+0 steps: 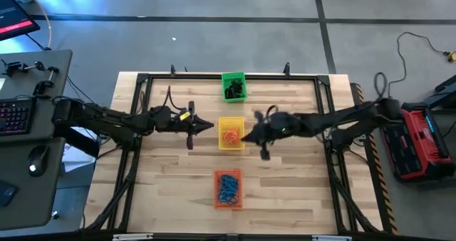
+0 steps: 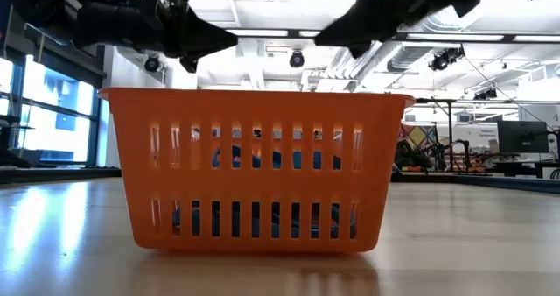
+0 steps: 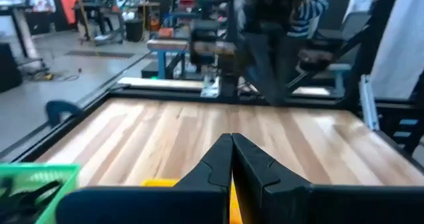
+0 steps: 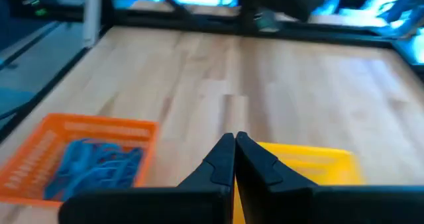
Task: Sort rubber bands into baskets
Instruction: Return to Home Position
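Now yellow basket (image 1: 230, 135) sits between both end effectors (image 1: 211, 127) (image 1: 245, 136).

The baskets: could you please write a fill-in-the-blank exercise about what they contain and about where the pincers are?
The green basket holds ____ rubber bands.
The yellow basket holds ____ rubber bands.
The orange basket holds ____ rubber bands.
The basket between the left pincer and the right pincer is the ____ one.
Missing words: black, orange, blue, yellow.
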